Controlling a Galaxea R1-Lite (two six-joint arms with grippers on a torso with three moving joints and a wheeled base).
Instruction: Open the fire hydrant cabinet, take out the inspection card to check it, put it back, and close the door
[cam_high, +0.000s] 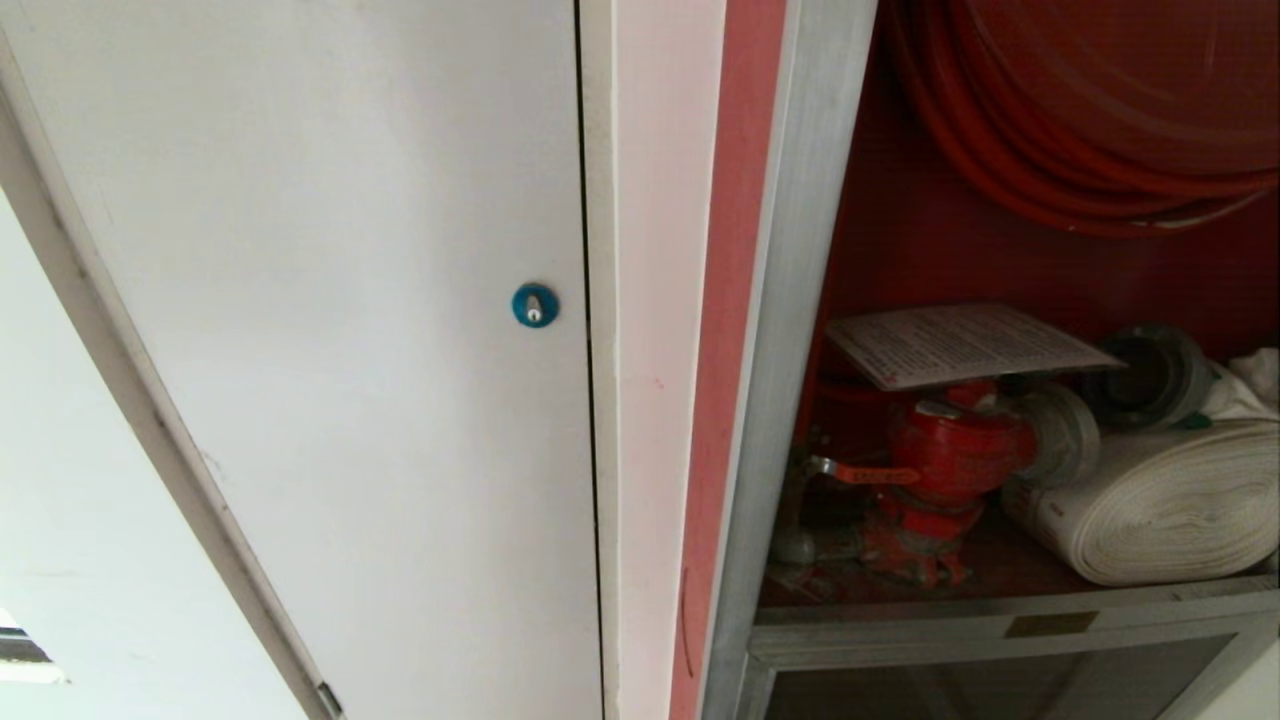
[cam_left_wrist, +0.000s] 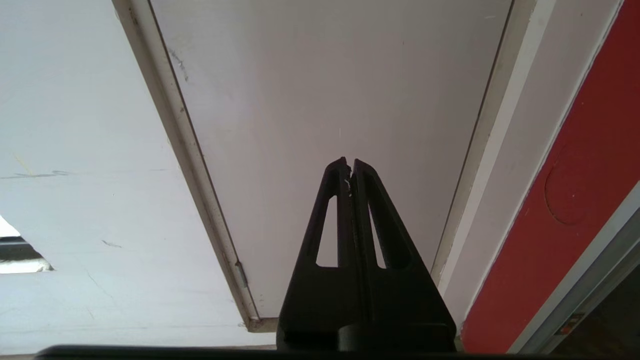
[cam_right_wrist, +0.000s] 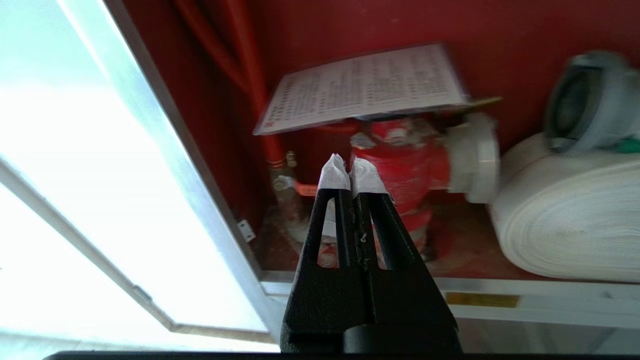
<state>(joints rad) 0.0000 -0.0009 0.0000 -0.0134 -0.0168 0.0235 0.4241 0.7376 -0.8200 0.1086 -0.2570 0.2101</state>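
The fire hydrant cabinet stands open, its silver aluminium frame running up beside a red-painted strip of wall. Its inside is red. A red hose reel fills the upper part. Lower down, a red valve stands on the cabinet floor, with a rolled white hose lying just beside it. The inspection card, a thin pale rectangle covered in small print, lies flat and slightly tilted on top of the valve. In the right wrist view, the closed white door next to the cabinet and the wall around it show as a bright area beyond the cabinet's silver edge.
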